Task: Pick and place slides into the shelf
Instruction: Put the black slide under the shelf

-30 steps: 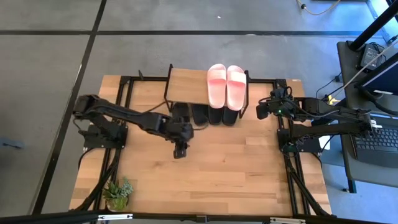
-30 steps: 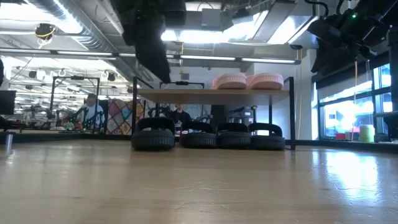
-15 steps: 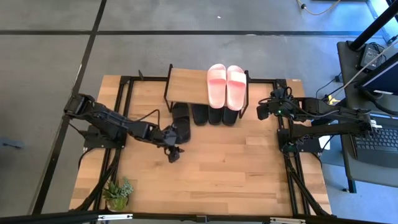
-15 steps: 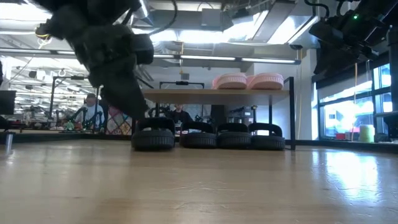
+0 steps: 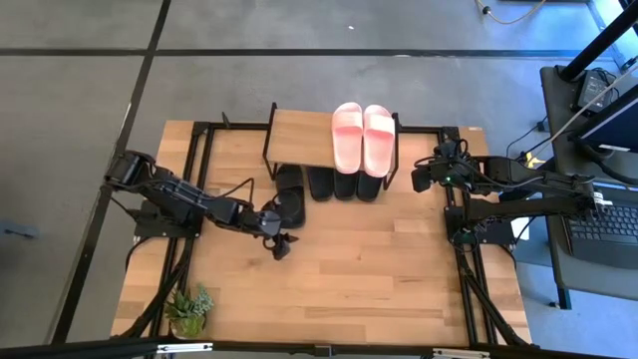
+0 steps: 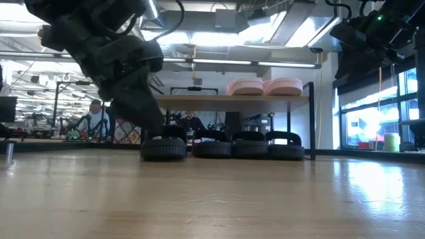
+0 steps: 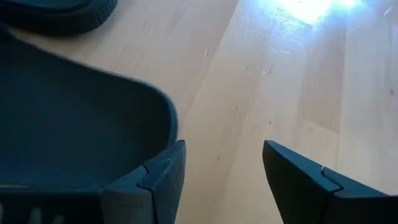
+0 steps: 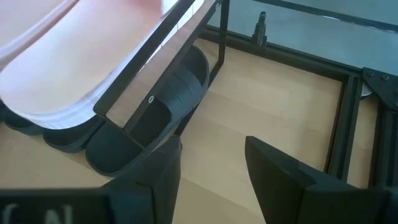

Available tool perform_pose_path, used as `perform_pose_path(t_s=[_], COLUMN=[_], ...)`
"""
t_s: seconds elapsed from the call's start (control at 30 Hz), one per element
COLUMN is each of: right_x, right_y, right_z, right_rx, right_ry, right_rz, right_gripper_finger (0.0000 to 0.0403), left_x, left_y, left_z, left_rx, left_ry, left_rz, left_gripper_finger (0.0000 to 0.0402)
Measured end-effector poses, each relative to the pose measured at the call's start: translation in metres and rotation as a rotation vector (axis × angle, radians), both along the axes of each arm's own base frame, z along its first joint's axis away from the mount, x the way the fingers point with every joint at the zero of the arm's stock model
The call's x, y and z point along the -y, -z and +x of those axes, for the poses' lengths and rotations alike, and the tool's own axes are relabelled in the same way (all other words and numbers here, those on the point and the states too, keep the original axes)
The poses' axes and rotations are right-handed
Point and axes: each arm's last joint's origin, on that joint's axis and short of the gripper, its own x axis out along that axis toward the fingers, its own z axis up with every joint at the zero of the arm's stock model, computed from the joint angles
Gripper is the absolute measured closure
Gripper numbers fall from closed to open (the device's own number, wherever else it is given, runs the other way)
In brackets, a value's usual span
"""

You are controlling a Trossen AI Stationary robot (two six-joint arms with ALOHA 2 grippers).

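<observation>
By my reckoning the job was all but finished. The pink pair [image 5: 363, 137] lay side by side on the top board of the shelf [image 5: 299, 140], toward its right end, and the four black slides [image 6: 222, 144] stood in a row on the table under that board, between the thin black legs. Three of them sat well under; the leftmost black slide [image 5: 289, 194] stuck out farther toward the front than its neighbours, so I judged it the one piece that might want a last nudge inward. My left gripper [image 5: 280, 244] hung low over the bare wooden table [image 5: 379, 279] just in front of that slide, its fingers [image 7: 158, 180] spread apart with nothing between them but tabletop; the dark curve of the slide showed close beside one finger in my wrist view, and I could not tell whether they touched. My right gripper [image 5: 423, 176] waited beside the right end of the shelf, raised off the table, its fingers parted and empty. No slide lay loose anywhere else on the table, so what remained, as I saw it, was squaring that one slide and drawing my arms clear.
</observation>
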Motion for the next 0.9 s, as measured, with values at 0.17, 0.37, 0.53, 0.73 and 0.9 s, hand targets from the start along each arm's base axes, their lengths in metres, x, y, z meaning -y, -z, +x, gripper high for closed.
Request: perform_pose_path(t_s=[0.17,0.37,0.53,0.73,0.9], right_x=[0.000,0.000,0.000,0.000,0.000], right_y=[0.000,0.000,0.000,0.000,0.000], right_z=[0.000,0.000,0.000,0.000,0.000], right_rx=[0.000,0.000,0.000,0.000,0.000], right_ry=[0.000,0.001,0.001,0.001,0.001], right_rz=[0.000,-0.001,-0.001,-0.001,-0.001], right_gripper_finger=[0.0224,0.0224,0.0224,0.0224,0.0224], left_x=[0.002,0.002,-0.001,-0.008,-0.018], left_y=[0.010,0.016,0.022,0.022,0.023], left_z=[0.003,0.004,0.005,0.005,0.006], left_rx=[-0.026,-0.047,-0.073,-0.086,-0.096], left_ry=[0.009,0.002,-0.022,-0.025,-0.057], left_rz=[0.009,0.021,0.045,0.095,0.120], left_gripper_finger=[0.0198,0.0198,0.0198,0.0198,0.0198])
